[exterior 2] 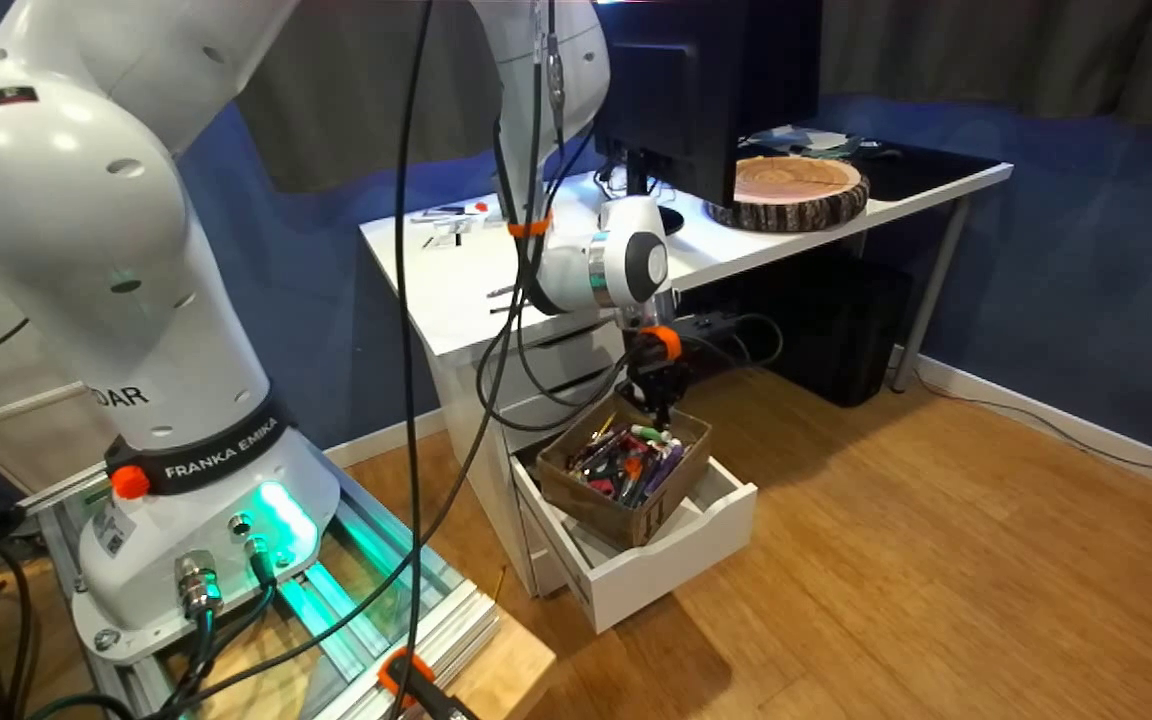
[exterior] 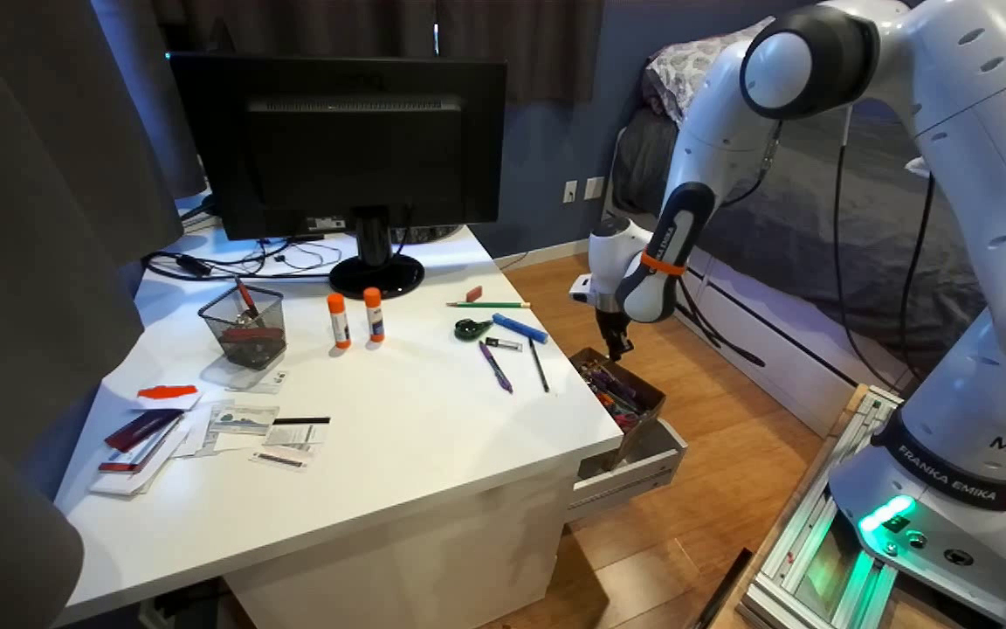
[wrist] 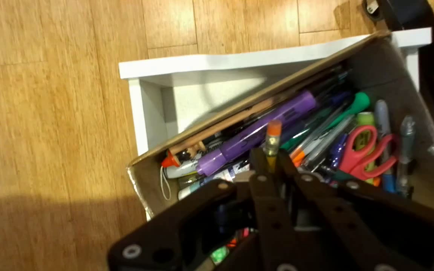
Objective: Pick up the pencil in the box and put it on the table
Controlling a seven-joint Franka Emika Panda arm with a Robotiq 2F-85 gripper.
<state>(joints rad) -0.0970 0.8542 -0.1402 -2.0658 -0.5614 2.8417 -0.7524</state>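
Yellow pencil [wrist: 272,146], 1 orange eraser [wrist: 274,128], ferrule [wrist: 272,143] probably silver.

Robot arm [exterior: 979,114], glossy white, smoothly rounded. Above the base [exterior: 983,552]: black collar [exterior: 948,473] lettered FRANKA EMIKA. On the base: green light [exterior: 887,513], black cables [exterior 2: 203,632]. Away from the base: orange band [exterior: 663,265], dark end effector [wrist: 271,162] with pale round screws [wrist: 131,251].

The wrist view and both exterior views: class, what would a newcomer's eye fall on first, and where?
Probably the big white robot arm, looming along one side of both exterior views, with a green light glowing on its base. Next, also in both, would come the black monitor on the white table. In the wrist view, it is the pencil held in the gripper, then pink scissors in the brown box inside the pulled-out drawer.
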